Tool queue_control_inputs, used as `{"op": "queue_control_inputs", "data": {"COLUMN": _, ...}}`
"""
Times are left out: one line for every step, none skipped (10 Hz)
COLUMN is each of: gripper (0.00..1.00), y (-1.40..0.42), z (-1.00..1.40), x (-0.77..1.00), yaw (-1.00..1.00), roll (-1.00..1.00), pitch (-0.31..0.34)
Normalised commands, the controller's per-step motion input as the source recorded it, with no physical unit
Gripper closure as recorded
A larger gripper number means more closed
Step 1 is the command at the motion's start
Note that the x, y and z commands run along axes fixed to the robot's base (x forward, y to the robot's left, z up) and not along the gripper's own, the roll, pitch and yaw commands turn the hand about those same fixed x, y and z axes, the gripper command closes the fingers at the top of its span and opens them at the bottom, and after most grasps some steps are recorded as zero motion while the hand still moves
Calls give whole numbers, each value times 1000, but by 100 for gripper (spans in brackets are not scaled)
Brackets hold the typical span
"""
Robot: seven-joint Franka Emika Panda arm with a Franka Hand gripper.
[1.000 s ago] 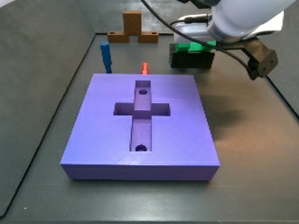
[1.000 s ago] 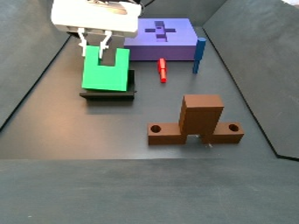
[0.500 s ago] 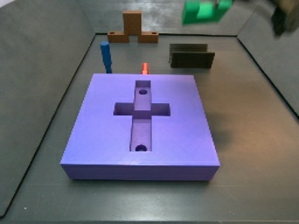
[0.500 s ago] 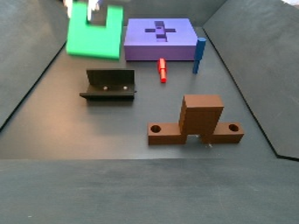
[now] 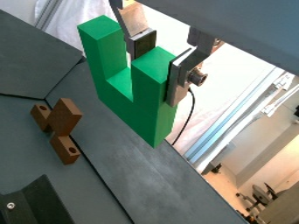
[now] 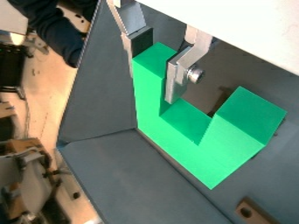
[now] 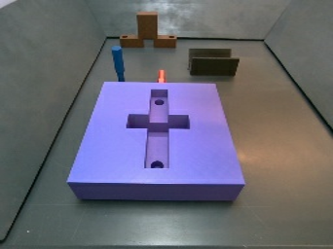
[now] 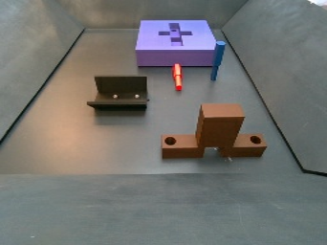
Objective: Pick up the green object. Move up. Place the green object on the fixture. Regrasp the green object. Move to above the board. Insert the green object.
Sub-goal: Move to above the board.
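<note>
Claw (image 5: 165,54) pinches one arm of the green object (image 5: 122,79), out of both side views

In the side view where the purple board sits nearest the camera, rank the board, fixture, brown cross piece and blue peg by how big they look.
1. The board, by far.
2. The fixture and the brown cross piece: close, and both sit far back, so unranked.
3. The blue peg, slimmest.
The gripper, out of this view, holds the green object.

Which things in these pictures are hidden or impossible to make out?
- Gripper and green object: absent from both side views, above their top edges.
- Height above the board: no view shows both.
- Red peg details: too small.
- Fixture: cut off in a wrist view.
</note>
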Motion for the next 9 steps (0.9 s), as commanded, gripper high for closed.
{"op": "queue_control_inputs", "data": {"gripper": 100, "y": -1400, "z": 242, "x": -1277, "yaw": -111, "roll": -1000, "pitch": 174}}
{"op": "queue_control_inputs", "data": {"gripper": 100, "y": -1389, "z": 243, "x": -1400, "yaw": -94, "roll": -1000, "pitch": 147}}
{"op": "queue_control_inputs", "data": {"gripper": 100, "y": -1365, "z": 211, "x": -1400, "yaw": -87, "roll": -1000, "pitch": 148}}
{"op": "queue_control_inputs", "data": {"gripper": 100, "y": -1366, "z": 237, "x": -1400, "yaw": -74, "roll": -1000, "pitch": 157}}
{"op": "queue_control_inputs", "data": {"gripper": 100, "y": -1352, "z": 234, "x": -1400, "yaw": -65, "roll": -1000, "pitch": 159}}
{"op": "queue_control_inputs", "data": {"gripper": 100, "y": -294, "z": 51, "x": -356, "yaw": -41, "roll": -1000, "pitch": 153}}
{"op": "queue_control_inputs", "data": {"gripper": 100, "y": -27, "z": 4, "x": -104, "yaw": -32, "roll": -1000, "pitch": 150}}
{"op": "queue_control_inputs", "data": {"gripper": 100, "y": 65, "z": -25, "x": 45, "yaw": -29, "roll": -1000, "pitch": 170}}
{"op": "queue_control_inputs", "data": {"gripper": 100, "y": -8, "z": 21, "x": -23, "yaw": -19, "roll": -1000, "pitch": 146}}
